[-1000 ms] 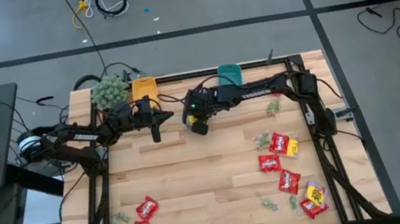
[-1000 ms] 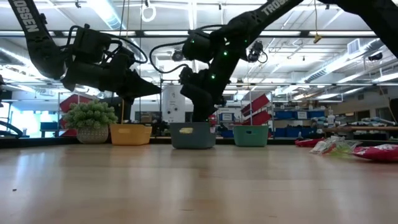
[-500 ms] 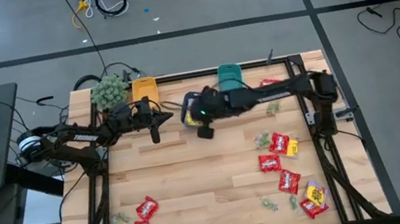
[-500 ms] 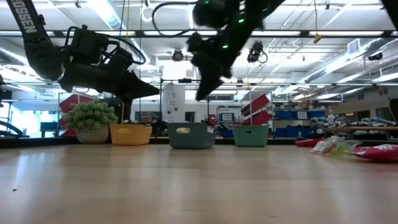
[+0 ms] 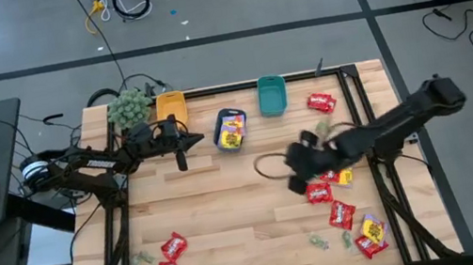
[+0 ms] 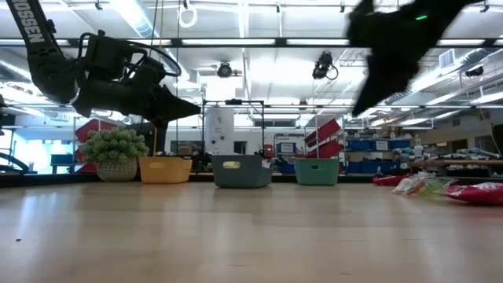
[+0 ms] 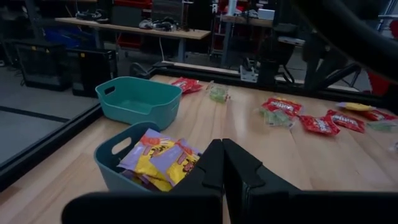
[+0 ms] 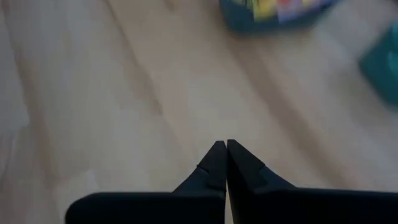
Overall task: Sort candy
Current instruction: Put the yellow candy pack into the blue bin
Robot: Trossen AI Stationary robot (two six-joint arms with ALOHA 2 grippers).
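Note:
Candy lies loose on the wooden table: red and yellow packets (image 5: 338, 202) with small pale green ones (image 5: 318, 238) at the near right, two red packets (image 5: 170, 261) at the near left, and one red packet (image 5: 320, 102) at the far right. Yellow packets (image 7: 161, 158) fill the blue bin (image 5: 230, 129). My right gripper (image 5: 296, 180) hangs shut and empty above the table, just left of the right-hand candy cluster; the right wrist view shows only bare wood under its fingertips (image 8: 224, 146). My left gripper (image 5: 183, 146) is shut and empty, held level above the table left of the blue bin.
Along the far edge stand an orange bin (image 5: 170, 103), a teal bin (image 5: 271, 95) and a fuzzy green plant ball (image 5: 128, 107). Bare wood stretches across the table's middle and near centre. A dark cable loop (image 5: 266, 168) hangs by the right gripper.
My right gripper has swung fast from over the blue bin at the far middle toward the table's right and near side, rising a little and rolling, and stays shut. The blue bin with its yellow packets is now uncovered.

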